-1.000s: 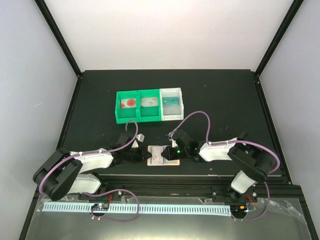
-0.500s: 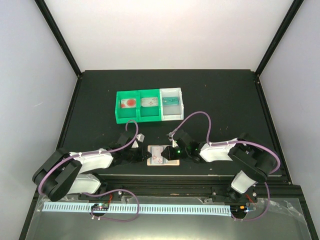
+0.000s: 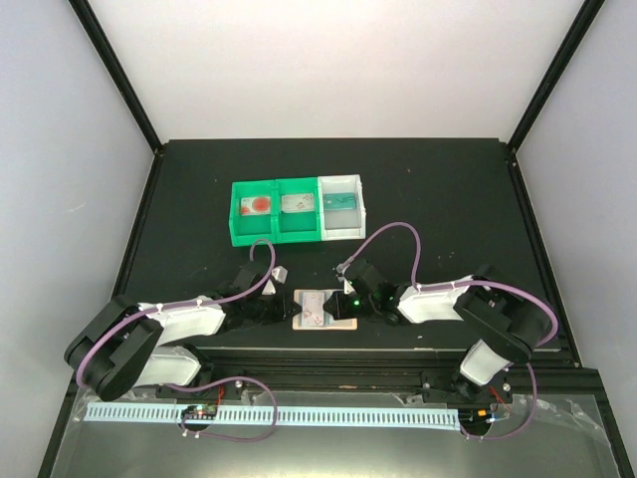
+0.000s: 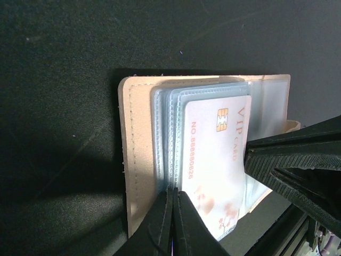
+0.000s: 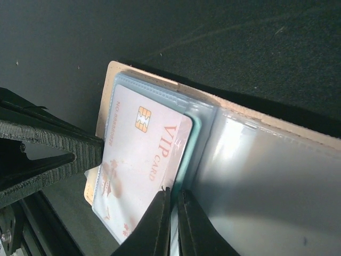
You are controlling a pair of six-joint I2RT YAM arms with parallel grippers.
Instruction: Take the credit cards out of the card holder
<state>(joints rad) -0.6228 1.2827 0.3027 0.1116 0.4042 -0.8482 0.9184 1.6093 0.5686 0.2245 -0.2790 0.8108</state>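
We find the card holder (image 4: 138, 149) lying open on the black table (image 3: 448, 199), close to its near edge and between the two arms. Clear sleeves fan across its tan lining. The credit cards (image 5: 149, 154) sit in those sleeves: a white-and-pink VIP card with a gold chip on top, with the teal card (image 5: 195, 133) showing only as a thin edge beneath.

The left gripper (image 4: 173, 200) has its fingers pressed together on the holder's left side, by the sleeves. The right gripper (image 5: 175, 194) pinches the cards' edge, its fingers nearly touching.

Compared with a second ago, the holder lies in the same spot and both arms keep almost the same pose (any shift is too slight for us to place).
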